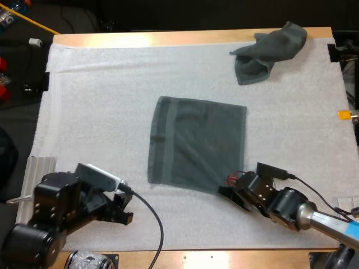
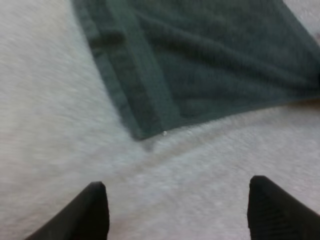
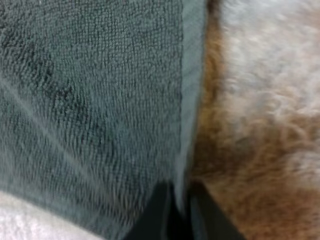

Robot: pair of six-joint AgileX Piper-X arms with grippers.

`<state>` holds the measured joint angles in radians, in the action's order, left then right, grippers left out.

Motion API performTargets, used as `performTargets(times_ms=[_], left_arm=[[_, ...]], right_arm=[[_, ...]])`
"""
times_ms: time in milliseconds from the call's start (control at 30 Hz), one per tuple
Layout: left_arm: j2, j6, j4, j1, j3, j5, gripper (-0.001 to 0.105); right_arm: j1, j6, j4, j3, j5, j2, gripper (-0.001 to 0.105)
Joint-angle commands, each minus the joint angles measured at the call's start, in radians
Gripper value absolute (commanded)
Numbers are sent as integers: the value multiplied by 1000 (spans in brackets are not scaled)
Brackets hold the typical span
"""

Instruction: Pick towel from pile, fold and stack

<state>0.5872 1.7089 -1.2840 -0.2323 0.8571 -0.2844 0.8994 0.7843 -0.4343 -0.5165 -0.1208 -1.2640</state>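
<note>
Count: two grippers, two towels, one white mat point(image 1: 90, 112), one table point(image 1: 168, 38). Nearest, at the mat's near left, the left gripper point(image 1: 124, 214) hangs high over bare mat. In its wrist view the left gripper point(image 2: 182, 215) has its two fingers point(image 2: 95, 212) spread wide with nothing between them, and their bases are cut off. The near left corner of the flat towel point(image 2: 210, 60) lies just ahead of them, not touched. At near right, the right gripper point(image 1: 227, 190) sits at the near right corner of the flat towel point(image 1: 196, 145). In the high view its tips are hard to separate from the dark cloth. Its wrist view settles it: the right gripper point(image 3: 181, 210) has its fingers point(image 3: 159, 212) nearly together, pinching the hem of the flat towel point(image 3: 90, 100) between them. Only the tips are in frame. The flat towel is spread in one layer at mid-mat, with a banded hem down its left side. Farthest off, the crumpled towel point(image 1: 269, 50) is bunched at the mat's far right corner, well apart from the flat one. Its folds hide its own edges, and it reaches the wooden table rim.
</note>
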Motion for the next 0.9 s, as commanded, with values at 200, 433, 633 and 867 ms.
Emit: performTargets(times_ms=[200, 433, 633, 867], left_arm=[[158, 67, 166, -3, -100, -84, 58], [407, 89, 305, -3, -103, -87, 58], [678, 86, 385, -3, -103, -137, 58], [879, 82, 463, -3, -103, -218, 58]], right_arm=[[3, 69, -118, -1, 29, 36, 0], [3, 60, -126, -1, 29, 36, 0], [3, 57, -126, -1, 29, 36, 0], [3, 57, -126, -1, 29, 36, 0]])
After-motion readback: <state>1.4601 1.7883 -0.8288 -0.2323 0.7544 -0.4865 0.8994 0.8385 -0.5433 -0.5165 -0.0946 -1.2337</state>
